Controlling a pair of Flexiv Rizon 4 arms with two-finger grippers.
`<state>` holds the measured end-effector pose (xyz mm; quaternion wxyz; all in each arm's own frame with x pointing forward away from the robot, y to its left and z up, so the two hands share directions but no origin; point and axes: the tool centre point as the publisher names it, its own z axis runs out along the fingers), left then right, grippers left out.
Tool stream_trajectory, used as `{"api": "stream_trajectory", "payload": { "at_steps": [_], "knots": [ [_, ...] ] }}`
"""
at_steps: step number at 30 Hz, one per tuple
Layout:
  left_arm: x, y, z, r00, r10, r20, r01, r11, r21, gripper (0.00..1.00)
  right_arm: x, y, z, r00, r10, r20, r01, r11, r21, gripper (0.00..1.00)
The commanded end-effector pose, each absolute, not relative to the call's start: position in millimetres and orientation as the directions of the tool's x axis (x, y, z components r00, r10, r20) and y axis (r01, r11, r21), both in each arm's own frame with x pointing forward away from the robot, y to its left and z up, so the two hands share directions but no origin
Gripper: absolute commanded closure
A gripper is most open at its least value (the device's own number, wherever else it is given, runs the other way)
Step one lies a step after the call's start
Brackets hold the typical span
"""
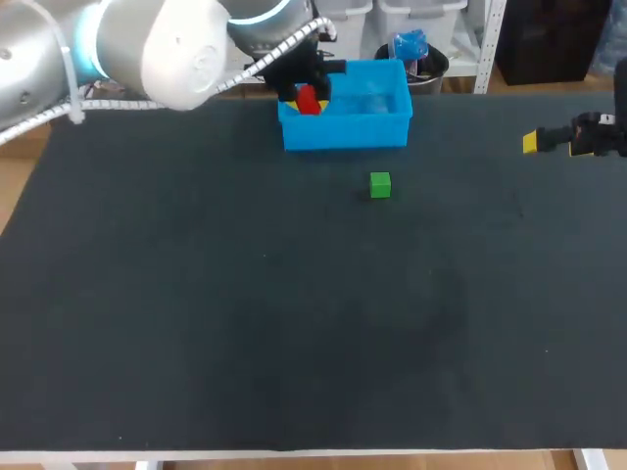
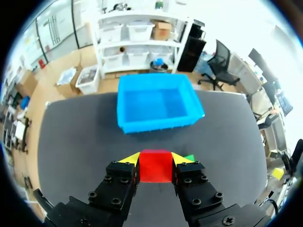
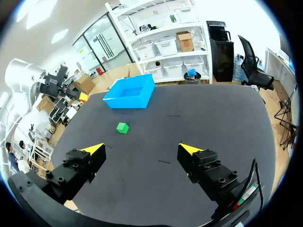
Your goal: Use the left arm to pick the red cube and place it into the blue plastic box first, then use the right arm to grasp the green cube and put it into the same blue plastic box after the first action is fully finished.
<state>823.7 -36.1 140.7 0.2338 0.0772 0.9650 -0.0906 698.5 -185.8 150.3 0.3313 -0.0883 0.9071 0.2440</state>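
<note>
My left arm (image 1: pixel 167 49) is coming in from the left corner of the table (image 1: pixel 196 294) and reaching across to its far edge. The left gripper (image 2: pixel 156 161) is clamping the red cube (image 2: pixel 155 165), with one yellow tip pressing on each side face. In the head view the cube (image 1: pixel 308 101) is showing against the left end of the blue plastic box (image 1: pixel 348 132). In the left wrist view the box (image 2: pixel 156 124) is lying ahead of the fingers, so the cube is probably hanging short of the opening rather than over it. It is not resting in the box.

The box is standing upright at the far edge, open side up. The green cube (image 1: pixel 380 184) is sitting on the table just in front of the box, near its right half, touching nothing. A corner of it (image 2: pixel 189 157) is peeking out beside the left gripper's fingertip.

Further right, the right gripper (image 3: pixel 142 149) is hanging over the table's right side, well apart from both cubes. Its fingers are standing wide apart and gripping nothing.
</note>
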Motion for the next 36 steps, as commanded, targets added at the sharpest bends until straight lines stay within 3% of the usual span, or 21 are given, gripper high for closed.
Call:
{"api": "stream_trajectory", "payload": {
  "at_steps": [1, 22, 36],
  "knots": [
    [812, -25, 141, -0.866, 0.1, -0.49, 0.202, 0.966, -0.161, 1.0, 699, -185, 150, -0.765, 0.001, -0.644, -0.322, 0.866, 0.384, 0.0],
    [812, -25, 141, -0.866, 0.1, -0.49, 0.202, 0.966, -0.161, 1.0, 699, -185, 150, -0.765, 0.001, -0.644, -0.322, 0.866, 0.384, 0.0],
    [888, -40, 136, -0.797, 0.226, -0.561, 0.369, 0.917, -0.155, 1.0, 699, -185, 150, -0.765, 0.001, -0.644, -0.322, 0.866, 0.384, 0.0]
  ]
}}
